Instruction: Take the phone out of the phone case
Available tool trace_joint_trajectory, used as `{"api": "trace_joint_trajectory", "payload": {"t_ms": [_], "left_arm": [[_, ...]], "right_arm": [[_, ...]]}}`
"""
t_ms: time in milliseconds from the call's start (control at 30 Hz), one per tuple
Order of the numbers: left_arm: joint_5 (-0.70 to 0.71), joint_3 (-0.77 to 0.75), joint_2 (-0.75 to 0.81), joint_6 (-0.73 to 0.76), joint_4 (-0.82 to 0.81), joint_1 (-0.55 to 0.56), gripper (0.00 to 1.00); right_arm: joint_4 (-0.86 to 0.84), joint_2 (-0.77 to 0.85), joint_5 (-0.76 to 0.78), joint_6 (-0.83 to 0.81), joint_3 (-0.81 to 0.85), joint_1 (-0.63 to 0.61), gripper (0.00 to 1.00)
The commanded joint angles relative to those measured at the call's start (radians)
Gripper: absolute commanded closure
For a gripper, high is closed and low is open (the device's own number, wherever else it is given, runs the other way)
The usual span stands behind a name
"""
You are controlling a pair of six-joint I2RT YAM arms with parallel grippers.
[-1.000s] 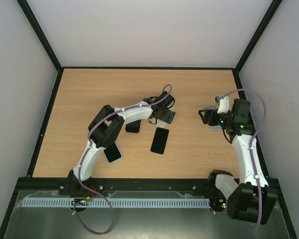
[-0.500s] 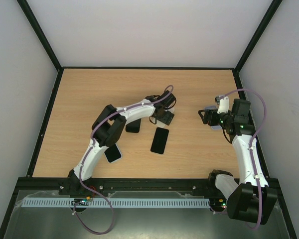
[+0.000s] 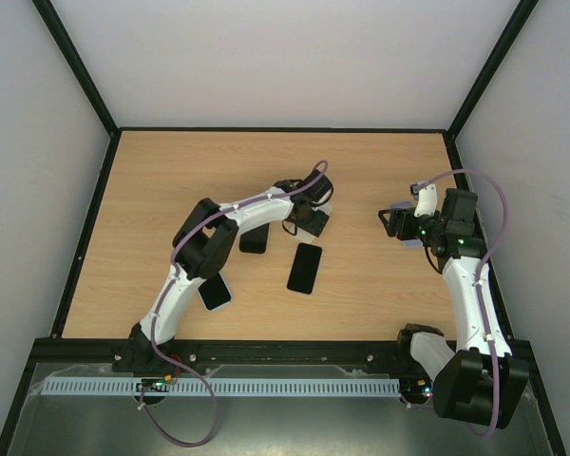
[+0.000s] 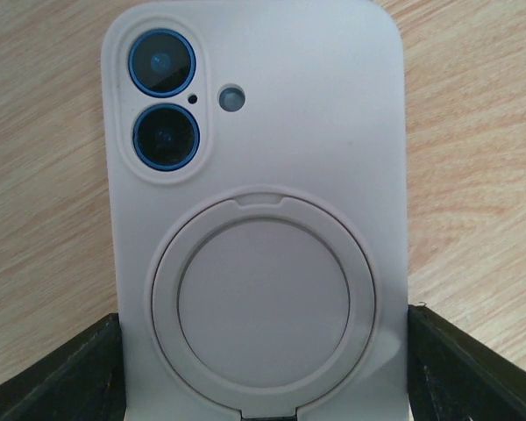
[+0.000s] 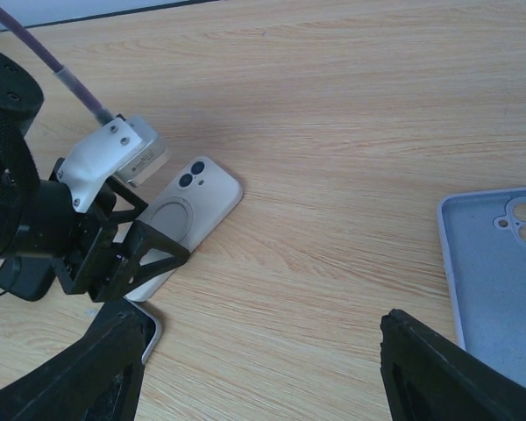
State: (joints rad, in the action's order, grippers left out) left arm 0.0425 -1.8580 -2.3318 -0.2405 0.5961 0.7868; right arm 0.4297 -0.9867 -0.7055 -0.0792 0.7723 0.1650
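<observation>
Toward the far edge of the counter (image 3: pixel 152 180), mid-width: phone (image 4: pixel 164 63) in beige ring case (image 4: pixel 272 132), face-down. Left gripper (image 3: pixel 313 218) straddles its long sides; clamped or slack cannot be told. Right gripper (image 5: pixel 263 377) splayed, empty. Risk: case and phone lifting together, nothing pinning either.

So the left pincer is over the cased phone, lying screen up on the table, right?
Not quite. The cased phone lies screen down on the table: its back faces up, with two camera lenses and the ring. The left pincer is over it, as you say. The left wrist view shows this.
</observation>
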Motion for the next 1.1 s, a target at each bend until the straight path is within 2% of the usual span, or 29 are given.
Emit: {"api": "trace_joint_trajectory", "payload": {"t_ms": [0, 367, 467, 567, 700, 833, 933, 1067], "left_arm": [[0.005, 0.075, 0.148, -0.025, -0.078, -0.002, 0.46], [0.0, 0.491, 0.557, -0.139, -0.506, 0.043, 0.49], [-0.019, 0.65, 0.684, -0.226, -0.702, 0.05, 0.48], [-0.007, 0.763, 0.805, -0.319, -0.859, 0.067, 0.48], [0.101, 0.871, 0.894, -0.425, -1.006, 0.11, 0.48], [0.189, 0.94, 0.927, -0.489, -1.145, 0.138, 0.47], [0.237, 0.963, 0.929, -0.515, -1.246, 0.164, 0.48], [0.321, 0.962, 0.92, -0.517, -1.314, 0.206, 0.48]], "right_arm": [[0.002, 0.011, 0.015, -0.005, -0.002, -0.002, 0.28], [0.002, -0.004, 0.001, -0.011, 0.014, 0.0, 0.28], [0.042, 0.007, -0.092, -0.038, 0.034, 0.001, 0.29], [0.125, 0.009, -0.268, -0.103, 0.072, -0.001, 0.29], [0.191, 0.025, -0.388, -0.095, 0.163, -0.01, 0.3], [0.13, 0.069, -0.413, 0.019, 0.189, -0.102, 0.31], [0.036, 0.099, -0.34, 0.104, 0.171, -0.225, 0.34], [0.023, 0.076, -0.236, 0.127, 0.187, -0.359, 0.39]]}}
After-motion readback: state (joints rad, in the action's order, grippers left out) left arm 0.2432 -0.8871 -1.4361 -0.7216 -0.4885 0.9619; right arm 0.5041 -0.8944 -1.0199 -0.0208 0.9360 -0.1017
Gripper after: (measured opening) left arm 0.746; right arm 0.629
